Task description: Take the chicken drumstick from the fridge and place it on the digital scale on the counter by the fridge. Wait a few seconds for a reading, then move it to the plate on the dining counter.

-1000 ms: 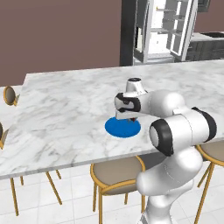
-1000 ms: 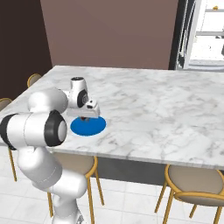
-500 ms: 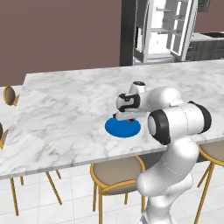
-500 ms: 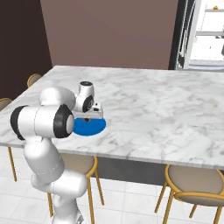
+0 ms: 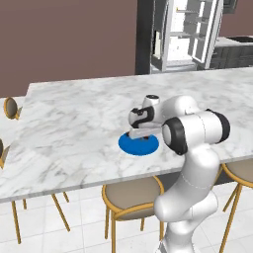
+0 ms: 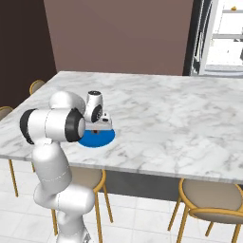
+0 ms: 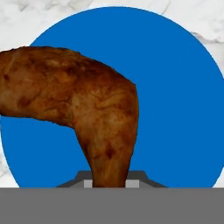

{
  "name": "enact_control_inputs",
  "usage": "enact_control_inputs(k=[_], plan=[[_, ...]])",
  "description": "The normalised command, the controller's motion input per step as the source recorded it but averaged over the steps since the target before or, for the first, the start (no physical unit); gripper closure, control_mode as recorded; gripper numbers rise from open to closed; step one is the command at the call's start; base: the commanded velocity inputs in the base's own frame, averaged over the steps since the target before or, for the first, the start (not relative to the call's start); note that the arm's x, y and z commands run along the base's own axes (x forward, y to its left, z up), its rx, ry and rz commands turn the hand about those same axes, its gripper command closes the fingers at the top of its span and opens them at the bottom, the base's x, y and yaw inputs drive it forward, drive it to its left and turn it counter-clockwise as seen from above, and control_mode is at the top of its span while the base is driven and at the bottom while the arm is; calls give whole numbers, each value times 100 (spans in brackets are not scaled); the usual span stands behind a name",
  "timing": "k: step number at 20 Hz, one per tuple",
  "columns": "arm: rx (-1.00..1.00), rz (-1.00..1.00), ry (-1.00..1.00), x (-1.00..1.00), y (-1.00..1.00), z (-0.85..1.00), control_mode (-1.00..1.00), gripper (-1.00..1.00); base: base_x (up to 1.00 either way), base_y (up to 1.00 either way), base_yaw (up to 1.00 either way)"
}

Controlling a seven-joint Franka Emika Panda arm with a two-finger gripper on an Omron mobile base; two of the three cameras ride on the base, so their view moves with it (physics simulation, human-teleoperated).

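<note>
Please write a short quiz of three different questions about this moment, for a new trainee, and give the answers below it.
1. True or false: the tool is shut on the dark reddish-brown roasted chicken drumstick.
2. What lies directly under the drumstick? A) a grey scale B) the flat round bright blue plate C) a fridge shelf
3. Fill in: the plate rests on the long white grey-veined marble dining counter, near its ____ edge, above a yellow-legged round-seat chair.

Key:
1. True; the thin end goes down between the tips.
2. B
3. Front, the edge on the robot's side.
</note>
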Motion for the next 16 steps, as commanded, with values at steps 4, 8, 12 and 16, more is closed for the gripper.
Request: enact_control_inputs(k=[4,8,12,16], plan=[[-4,0,0,4,11,-32,-100,100,0,0,0],[-1,0,0,1,0,-9,-100,100,0,0,0],[0,0,0,0,0,-17,-100,100,0,0,0],[0,0,0,0,0,-22,-100,100,0,0,0]])
